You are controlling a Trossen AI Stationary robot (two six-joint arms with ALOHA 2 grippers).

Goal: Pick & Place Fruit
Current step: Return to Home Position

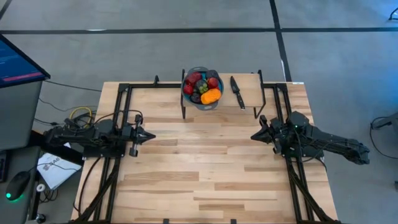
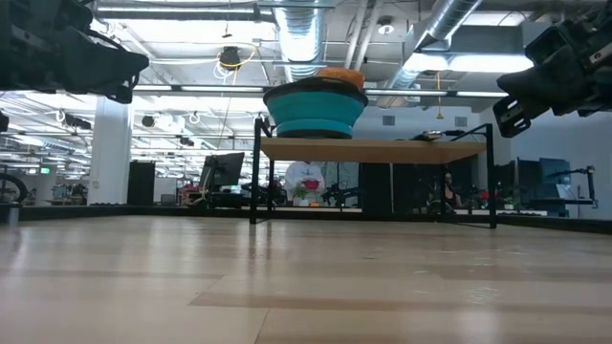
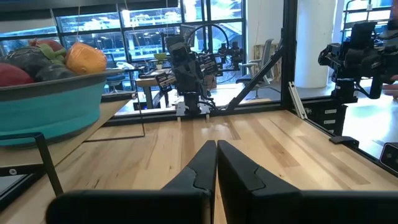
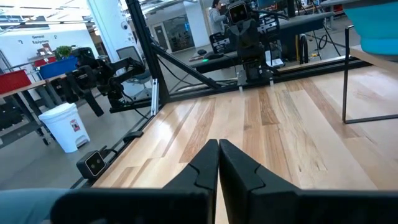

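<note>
The fruit (image 1: 202, 87) is heaped in a teal bowl (image 1: 201, 101) that stands on a raised wooden shelf at the table's far edge: red, dark and pale green pieces and an orange one (image 1: 211, 96). In the left wrist view the fruit (image 3: 43, 59) shows above the bowl's rim (image 3: 50, 99). My left gripper (image 1: 151, 135) hovers shut at the table's left side, pointing right. My right gripper (image 1: 253, 137) hovers shut at the right side, pointing left. Both are well short of the shelf and hold nothing.
A black-handled knife (image 1: 237, 92) lies on the shelf right of the bowl. The shelf stands on thin black legs (image 2: 255, 182). Black frame rails run along both table sides (image 1: 121, 118). Bare wooden tabletop (image 1: 202, 162) lies between the arms.
</note>
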